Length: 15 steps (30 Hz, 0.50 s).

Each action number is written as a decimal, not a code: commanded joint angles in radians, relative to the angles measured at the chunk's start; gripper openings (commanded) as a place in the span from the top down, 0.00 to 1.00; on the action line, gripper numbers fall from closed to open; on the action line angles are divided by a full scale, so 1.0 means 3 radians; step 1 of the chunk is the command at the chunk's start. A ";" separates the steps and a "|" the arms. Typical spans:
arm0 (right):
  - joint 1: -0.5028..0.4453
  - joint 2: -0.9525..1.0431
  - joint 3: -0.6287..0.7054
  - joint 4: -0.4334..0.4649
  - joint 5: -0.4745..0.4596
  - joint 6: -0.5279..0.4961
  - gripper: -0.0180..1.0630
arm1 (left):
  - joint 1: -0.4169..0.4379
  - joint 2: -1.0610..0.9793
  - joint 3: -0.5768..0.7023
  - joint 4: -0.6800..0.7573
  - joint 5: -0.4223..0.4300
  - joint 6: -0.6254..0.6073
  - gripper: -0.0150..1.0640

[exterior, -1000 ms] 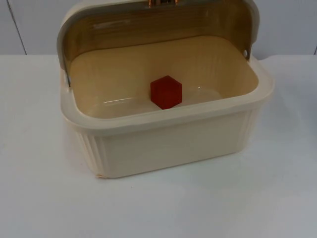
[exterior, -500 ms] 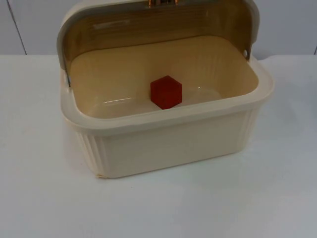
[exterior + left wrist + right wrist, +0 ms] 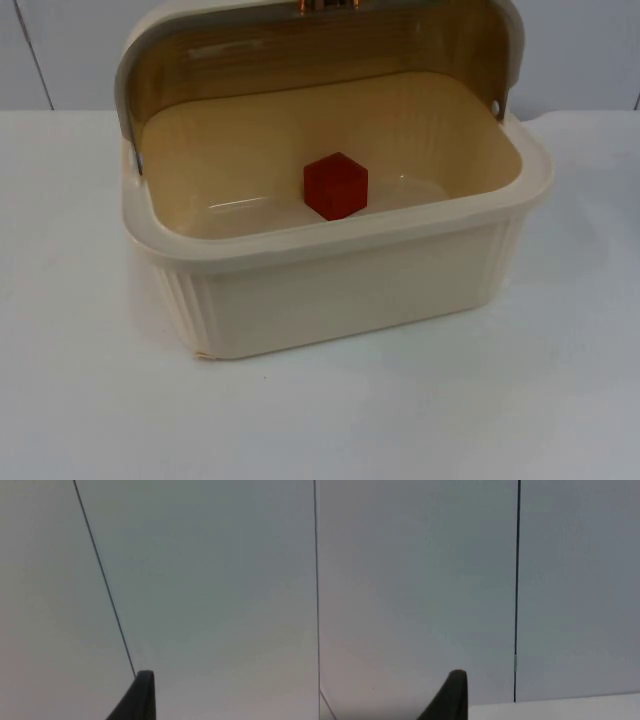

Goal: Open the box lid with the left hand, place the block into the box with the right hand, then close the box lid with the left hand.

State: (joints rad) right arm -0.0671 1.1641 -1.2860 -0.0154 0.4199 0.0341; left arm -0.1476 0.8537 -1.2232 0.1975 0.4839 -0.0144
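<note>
A cream plastic box (image 3: 340,295) stands in the middle of the white table. Its lid (image 3: 300,45), cream-framed with a brownish see-through panel, is swung up and back over the far side. On the box floor, near the back wall, rests a red block (image 3: 336,186), with nothing touching it. In the left wrist view my left gripper (image 3: 142,692) is raised and faces the grey partition wall (image 3: 210,580). My right gripper (image 3: 452,695) likewise faces the wall (image 3: 420,580), just above the table's far edge (image 3: 570,707). Both arms wait away from the box.
A copper-coloured handle (image 3: 327,4) sits on the lid's top edge. White table top (image 3: 90,400) spreads in front of the box and on both sides. The grey partition wall (image 3: 580,50) closes off the table behind the box.
</note>
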 commanded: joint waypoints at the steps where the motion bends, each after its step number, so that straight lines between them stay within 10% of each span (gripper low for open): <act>1: -0.0023 -0.0018 -0.0032 -0.0027 -0.0089 0.0013 0.07 | -0.0023 0.0073 0.0009 -0.0117 -0.0008 -0.0007 0.02; 15: -0.0023 -0.0018 -0.0032 -0.0027 -0.0144 0.0013 0.07 | -0.0023 0.1268 -0.0507 -0.0258 -0.0178 0.0122 0.02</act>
State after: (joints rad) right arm -0.0671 1.1641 -1.2860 -0.0175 0.3952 0.0341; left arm -0.1476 1.2103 -1.3404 0.1232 0.4349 0.0077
